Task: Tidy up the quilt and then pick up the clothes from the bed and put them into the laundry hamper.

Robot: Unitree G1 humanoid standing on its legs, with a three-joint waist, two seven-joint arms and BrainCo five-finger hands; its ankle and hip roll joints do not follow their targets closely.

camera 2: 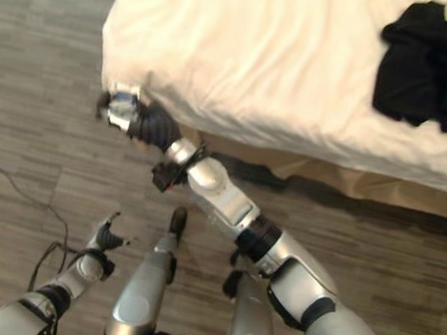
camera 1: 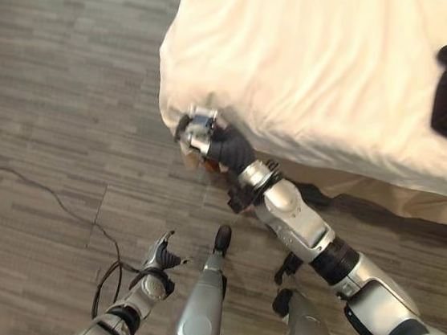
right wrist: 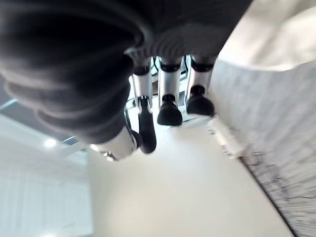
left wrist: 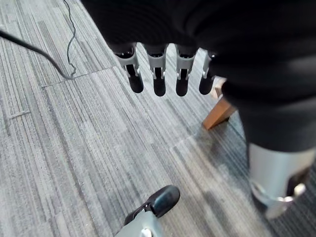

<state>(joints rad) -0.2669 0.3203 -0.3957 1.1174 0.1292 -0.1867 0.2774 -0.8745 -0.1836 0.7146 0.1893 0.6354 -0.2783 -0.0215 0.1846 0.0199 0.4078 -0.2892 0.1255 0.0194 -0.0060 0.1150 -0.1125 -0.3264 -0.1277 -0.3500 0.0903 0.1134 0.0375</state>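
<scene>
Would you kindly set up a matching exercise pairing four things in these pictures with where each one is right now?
Things:
1. quilt
2. black clothes
3. right hand
4. left hand

Places:
A. low over the floor, away from the bed
B. spread over the bed, its corner hanging down
C. at the quilt's hanging corner
D. heaped on the quilt, at the far right

Pairs: 1-B, 2-D, 3-C, 4-A
</scene>
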